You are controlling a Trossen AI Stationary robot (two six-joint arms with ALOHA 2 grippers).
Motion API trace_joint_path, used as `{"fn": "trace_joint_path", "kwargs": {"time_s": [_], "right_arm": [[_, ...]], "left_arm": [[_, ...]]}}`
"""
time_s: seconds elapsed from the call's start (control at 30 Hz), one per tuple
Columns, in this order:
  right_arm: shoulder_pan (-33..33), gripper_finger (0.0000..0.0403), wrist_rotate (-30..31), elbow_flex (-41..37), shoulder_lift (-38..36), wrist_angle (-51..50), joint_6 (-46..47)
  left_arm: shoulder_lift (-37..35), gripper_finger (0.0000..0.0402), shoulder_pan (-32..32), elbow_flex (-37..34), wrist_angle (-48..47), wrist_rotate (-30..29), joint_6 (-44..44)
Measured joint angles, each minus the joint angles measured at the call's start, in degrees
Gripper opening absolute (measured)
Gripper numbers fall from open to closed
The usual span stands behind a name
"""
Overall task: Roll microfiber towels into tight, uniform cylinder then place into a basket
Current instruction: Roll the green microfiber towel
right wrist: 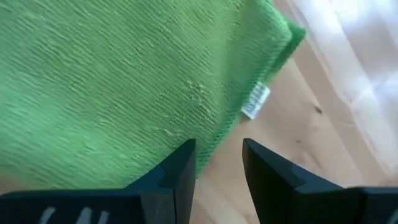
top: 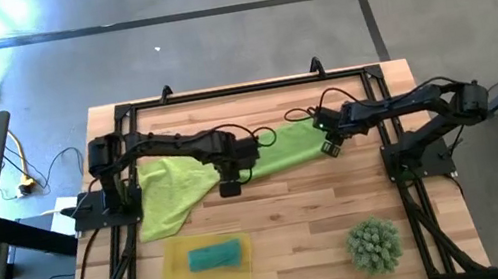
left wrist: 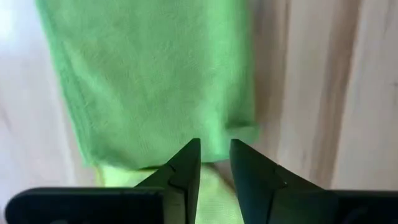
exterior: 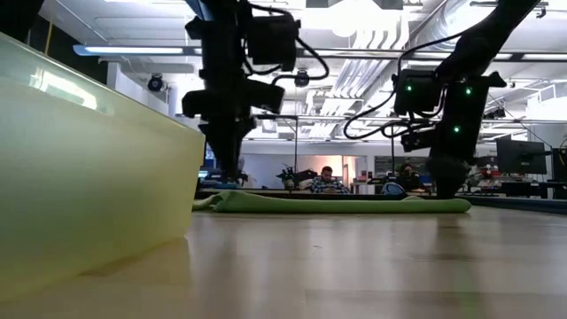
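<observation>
Jaws on both arms stand a little apart, and none of them grips anything for sure. On the wooden surface (top: 292, 213) lies a long light green towel (top: 233, 167), running left to right across the far half, with a separate yellow-green cloth at its left end. Its long side points from one arm to the other.

The left gripper (top: 230, 188) sits over the left end of the towel, at a folded edge; its jaws have a narrow gap and the cloth lies just ahead of the tips. The right gripper (top: 332, 148) sits at the towel's right end, by the corner with a small white tag (right wrist: 255, 102), jaws apart over the edge. So each arm is close to its own end of the cloth.

Nearer and to the left lies the yellow basket (top: 176, 278), close to the yellow-green cloth. A rolled teal towel (top: 216, 256) is already in it. A spiky green ball (top: 375, 245) rests near the right.
</observation>
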Motion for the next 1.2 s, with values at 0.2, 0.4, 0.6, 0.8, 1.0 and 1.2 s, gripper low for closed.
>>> {"fn": "trace_joint_path", "kwargs": {"time_s": [0.2, 0.4, 0.6, 0.8, 1.0, 1.2], "right_arm": [[0.5, 0.0125, -7.3, 1.7, 0.0, -2.0, 4.9], [3.9, 0.0125, -14.1, 1.8, -0.1, -4.3, 12.6], [9.3, 0.0125, -14.5, 1.1, -0.1, -5.4, 16.7], [11.9, 0.0125, -11.1, -0.6, -0.3, -4.6, 19.2], [12.0, 0.0125, -6.2, -0.8, -0.2, -4.6, 17.2], [11.9, 0.0125, 6.4, -1.1, 0.1, -2.5, 8.5]], "left_arm": [[0.9, 0.0076, 1.6, -0.5, 10.8, 0.4, 0.0], [2.2, 0.0076, 4.2, -0.6, 8.0, 2.4, -0.1], [4.6, 0.0076, 5.4, -0.6, 9.0, 6.5, -0.5], [7.6, 0.0076, 4.5, -0.6, 6.0, 7.4, -0.1], [7.9, 0.0076, 2.9, -0.4, 4.2, 7.5, -1.0], [8.0, 0.0076, 1.1, -0.5, 4.6, 16.7, -5.9]]}}
